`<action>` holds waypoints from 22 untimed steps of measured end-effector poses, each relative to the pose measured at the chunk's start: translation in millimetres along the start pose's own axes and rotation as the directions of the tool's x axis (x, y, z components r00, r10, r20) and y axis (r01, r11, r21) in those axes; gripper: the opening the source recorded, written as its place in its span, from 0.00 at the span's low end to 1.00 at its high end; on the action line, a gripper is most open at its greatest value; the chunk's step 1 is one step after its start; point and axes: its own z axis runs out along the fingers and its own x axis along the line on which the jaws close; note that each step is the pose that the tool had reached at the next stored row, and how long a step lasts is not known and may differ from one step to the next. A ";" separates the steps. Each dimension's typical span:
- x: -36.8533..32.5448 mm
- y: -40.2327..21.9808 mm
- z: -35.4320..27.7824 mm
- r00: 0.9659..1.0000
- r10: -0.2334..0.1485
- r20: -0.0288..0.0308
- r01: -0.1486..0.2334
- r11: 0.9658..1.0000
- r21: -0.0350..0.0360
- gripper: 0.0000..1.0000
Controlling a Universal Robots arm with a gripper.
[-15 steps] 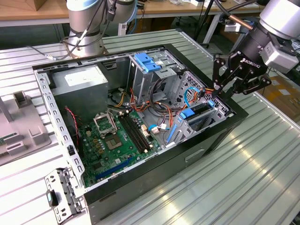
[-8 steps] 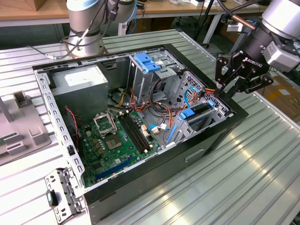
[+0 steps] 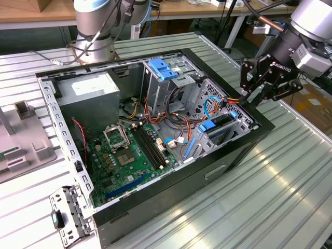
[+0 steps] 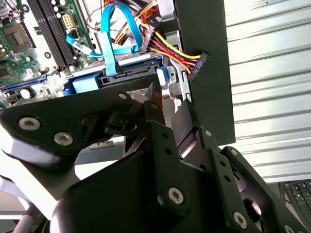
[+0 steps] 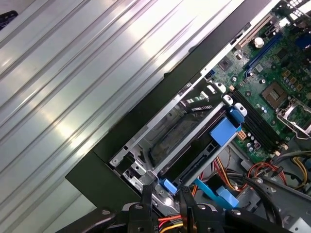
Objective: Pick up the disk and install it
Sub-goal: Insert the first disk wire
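Exterior view, from its left: a grey moulded plastic fixture (image 3: 21, 142) lies on the ribbed silver metal table (image 3: 290, 176), beside the open black computer case (image 3: 171, 199). Inside the case come a grey power-supply box with a white sticker (image 3: 88, 96), then the green motherboard (image 3: 122, 158), then a light-blue slotted plastic latch (image 3: 163, 68) on the drive cage. Further toward the exterior view's right, the flat silver-metal disk with blue plastic rails (image 3: 222, 122) (image 4: 97, 82) sits in the cage at the case's corner, with a blue flat cable (image 4: 109, 43) plugged into its end. The black gripper (image 3: 248, 98) hangs just above that corner. Its fingers (image 4: 187, 119) stand a narrow gap apart and hold nothing. In the second wrist view they are close over the disk's cabled end. Whether they touch it, I cannot tell.
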 end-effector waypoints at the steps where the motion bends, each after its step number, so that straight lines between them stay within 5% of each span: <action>1: 0.2 -0.9 0.3 1.000 0.000 0.000 0.000 1.000 0.000 0.36; 14: 10.5 -22.2 5.4 1.000 -0.002 0.002 0.002 1.000 -0.002 0.36; 22: 12.0 -28.5 10.2 1.000 -0.002 0.002 0.002 1.000 -0.003 0.36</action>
